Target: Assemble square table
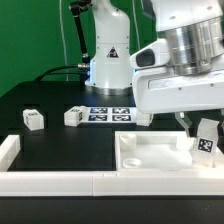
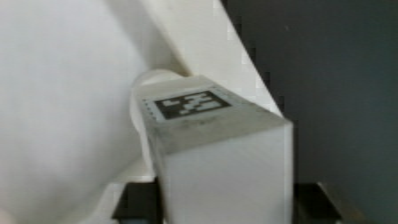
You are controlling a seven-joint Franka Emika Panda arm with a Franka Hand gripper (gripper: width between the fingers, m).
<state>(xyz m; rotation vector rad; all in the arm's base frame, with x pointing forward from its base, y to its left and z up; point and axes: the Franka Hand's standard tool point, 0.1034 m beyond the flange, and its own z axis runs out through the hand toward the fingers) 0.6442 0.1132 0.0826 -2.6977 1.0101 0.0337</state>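
Note:
The square table's white slab [image 1: 150, 155] lies flat at the front of the exterior view's right, with a round socket near its corner. My gripper [image 1: 205, 128] hangs over the slab's right end, shut on a white tagged leg [image 1: 207, 138] that stands tilted just above it. In the wrist view the leg [image 2: 210, 135] fills the middle, its tag facing the camera. It sits between the dark fingers [image 2: 139, 205] of my gripper [image 2: 222, 205], with the slab [image 2: 63, 90] beside it. Two loose legs [image 1: 33, 119] [image 1: 74, 116] rest on the black table, farther left.
The marker board [image 1: 108, 113] lies flat behind the slab, with another small white block [image 1: 143, 118] at its right end. A long white L-shaped rail [image 1: 60, 181] runs along the front edge and up the left side. The arm's base [image 1: 108, 55] stands at the back.

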